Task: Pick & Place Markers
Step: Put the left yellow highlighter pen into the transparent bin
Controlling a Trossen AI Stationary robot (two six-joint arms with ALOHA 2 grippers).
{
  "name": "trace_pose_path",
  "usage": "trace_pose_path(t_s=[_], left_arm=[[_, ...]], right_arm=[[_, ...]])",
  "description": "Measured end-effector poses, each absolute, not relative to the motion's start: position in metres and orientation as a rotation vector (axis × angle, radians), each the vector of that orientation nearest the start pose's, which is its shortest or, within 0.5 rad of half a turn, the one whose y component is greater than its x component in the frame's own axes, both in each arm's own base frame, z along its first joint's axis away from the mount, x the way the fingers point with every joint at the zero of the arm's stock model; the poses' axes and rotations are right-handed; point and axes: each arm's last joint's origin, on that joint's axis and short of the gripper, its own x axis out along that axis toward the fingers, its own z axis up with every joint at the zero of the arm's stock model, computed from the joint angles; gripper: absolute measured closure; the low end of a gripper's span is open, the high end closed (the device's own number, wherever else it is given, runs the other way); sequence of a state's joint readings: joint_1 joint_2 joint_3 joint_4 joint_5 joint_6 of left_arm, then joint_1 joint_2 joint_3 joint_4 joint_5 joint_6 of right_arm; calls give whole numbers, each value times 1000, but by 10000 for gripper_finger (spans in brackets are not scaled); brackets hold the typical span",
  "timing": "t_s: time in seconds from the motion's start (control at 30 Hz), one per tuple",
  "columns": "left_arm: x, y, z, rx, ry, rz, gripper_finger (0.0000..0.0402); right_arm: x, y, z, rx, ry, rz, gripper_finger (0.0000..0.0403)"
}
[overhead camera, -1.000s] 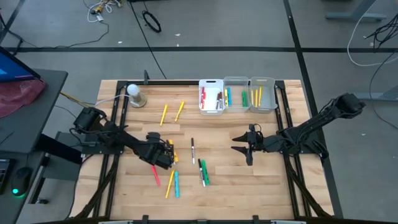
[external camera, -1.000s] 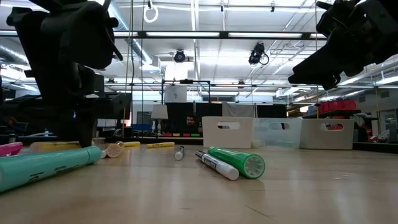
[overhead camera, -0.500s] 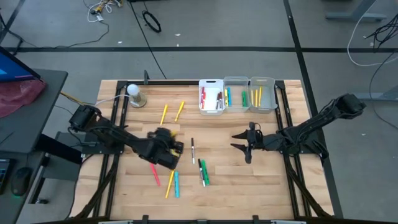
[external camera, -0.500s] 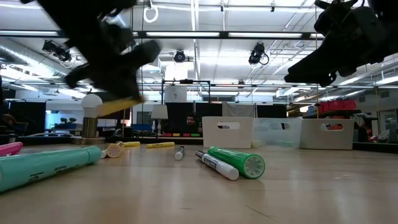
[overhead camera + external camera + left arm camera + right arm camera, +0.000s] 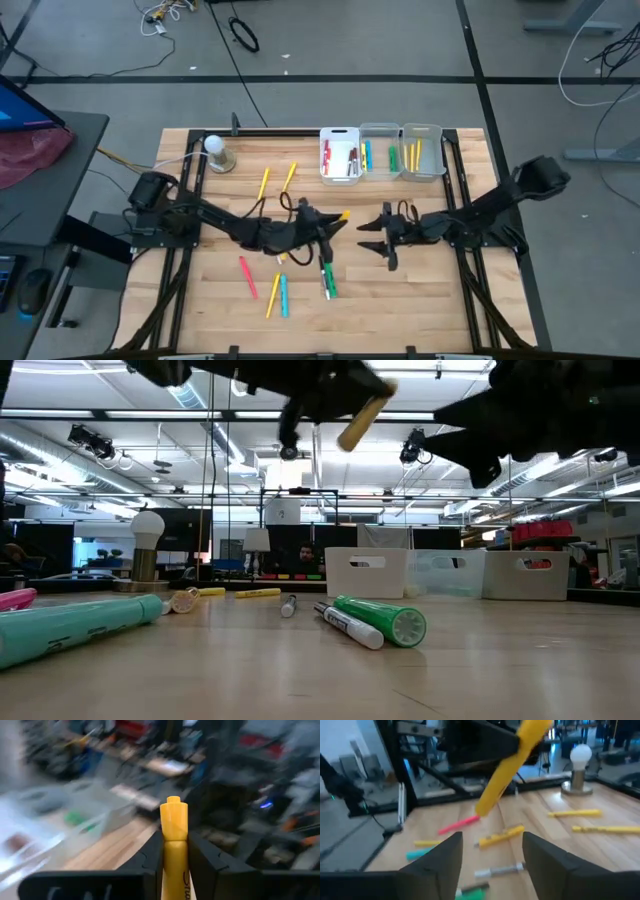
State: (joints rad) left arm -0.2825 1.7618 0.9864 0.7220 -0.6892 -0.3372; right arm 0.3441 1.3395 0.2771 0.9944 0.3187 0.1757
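Observation:
My left gripper is over the table's middle, well above the wood, shut on a yellow marker. That marker also shows in the low view and the right wrist view. My right gripper is open and empty just to the right of it, its fingers pointing at the left gripper. Loose markers lie flat on the table: four yellow, a pink, a cyan, a green and two white. Some more markers stand in the bins. My left gripper pinches the yellow marker's barrel between its two fingers. The marker lies along the fingers, and its capped end sticks out past the fingertips. The fingers come from the table's left. The marker is lifted clear and tilted, its free end toward the right gripper.
Three small bins stand in a row at the far edge, one white and two clear. A light bulb on a base stands at the far left. Bare wood lies along the near edge and at the right.
My left gripper has risen from the table's left-middle with the yellow marker and swung toward the right, up to the right gripper. The marker is now lifted clear and tilted. My right gripper has moved a little toward the table's left.

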Motion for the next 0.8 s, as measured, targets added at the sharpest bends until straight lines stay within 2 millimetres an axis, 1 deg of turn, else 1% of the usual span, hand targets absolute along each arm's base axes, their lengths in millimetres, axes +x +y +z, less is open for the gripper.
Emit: trace_pose_path(t_s=[0.17, 0.27, 0.37, 0.43, 0.57, 0.67, 0.8], left_arm=[[375, -90, 230, -276, -111, 325, 333], [377, -90, 229, -274, -112, 315, 331], [377, -90, 229, -274, -118, 315, 332], [377, -91, 230, -273, -120, 313, 331], [377, -93, 231, -265, -129, 307, 327], [377, -93, 230, -260, -118, 305, 327], [377, -94, 230, -246, -111, 305, 318]], right_arm=[[235, 71, 166, 174, -12, 11, 165], [246, 75, 168, 167, -42, 16, 165], [258, 78, 172, 148, -54, 46, 177], [265, 80, 177, 139, -62, 48, 189], [270, 78, 181, 133, -72, 39, 225], [271, 76, 182, 137, -80, 34, 264], [271, 75, 182, 146, -71, 27, 328]])
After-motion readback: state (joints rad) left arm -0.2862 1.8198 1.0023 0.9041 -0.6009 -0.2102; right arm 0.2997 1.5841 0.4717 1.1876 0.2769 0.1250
